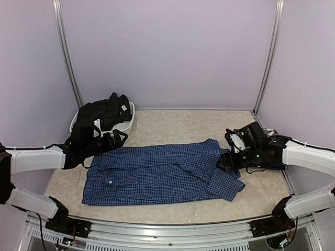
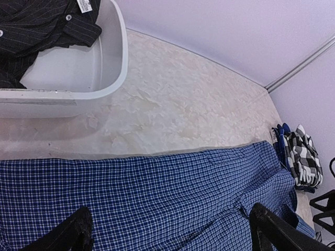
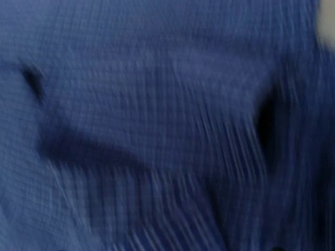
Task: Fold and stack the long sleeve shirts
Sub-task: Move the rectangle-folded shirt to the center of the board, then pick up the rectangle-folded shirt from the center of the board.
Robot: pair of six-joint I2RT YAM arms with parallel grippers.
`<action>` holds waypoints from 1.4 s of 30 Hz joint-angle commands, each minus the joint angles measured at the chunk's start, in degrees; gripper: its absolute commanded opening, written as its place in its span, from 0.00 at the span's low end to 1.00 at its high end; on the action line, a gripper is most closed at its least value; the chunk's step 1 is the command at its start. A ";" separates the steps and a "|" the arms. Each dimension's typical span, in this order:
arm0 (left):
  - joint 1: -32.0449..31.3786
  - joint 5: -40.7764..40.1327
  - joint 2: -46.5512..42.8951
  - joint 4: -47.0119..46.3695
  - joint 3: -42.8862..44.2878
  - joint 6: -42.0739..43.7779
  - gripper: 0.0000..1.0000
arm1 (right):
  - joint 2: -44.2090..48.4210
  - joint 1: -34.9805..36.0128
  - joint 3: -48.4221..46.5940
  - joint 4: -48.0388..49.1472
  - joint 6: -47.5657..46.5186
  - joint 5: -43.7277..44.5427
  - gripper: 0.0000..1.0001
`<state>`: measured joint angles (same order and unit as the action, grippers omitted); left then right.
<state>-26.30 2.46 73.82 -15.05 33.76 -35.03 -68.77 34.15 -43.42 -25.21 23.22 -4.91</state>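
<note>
Two jaws sit at opposite ends of the blue shirt (image 1: pixel 157 175).

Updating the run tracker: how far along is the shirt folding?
Done: blue shirt lies flat on the table, partly folded at most; stack of folded shirts at the right. In hand: left gripper open above it, right gripper at its right end, grip unclear. Remaining: black shirt in the bin.
</note>
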 commanded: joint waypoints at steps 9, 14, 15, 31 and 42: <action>-3.56 -2.19 -6.96 4.28 -2.98 1.56 0.99 | -0.72 6.56 4.04 -9.12 10.74 2.59 0.82; -3.83 -2.29 -7.05 4.51 -2.93 1.54 0.99 | -4.32 10.45 3.91 -8.57 11.36 3.80 0.73; -3.84 -2.33 -6.90 4.50 -2.94 1.42 0.99 | -4.64 11.15 3.76 -8.51 11.44 3.91 0.70; -4.46 -2.29 -4.40 4.72 -2.68 1.03 0.99 | 1.06 18.37 -4.45 -10.11 8.08 -3.33 0.00; -4.46 -5.05 -4.56 6.51 -1.78 2.50 0.99 | 3.17 21.55 -8.96 -7.45 6.05 -12.71 0.00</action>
<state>-30.37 -0.97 69.17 -10.20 31.20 -33.89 -67.61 54.76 -50.22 -33.87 30.48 -13.61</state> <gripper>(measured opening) 0.989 0.009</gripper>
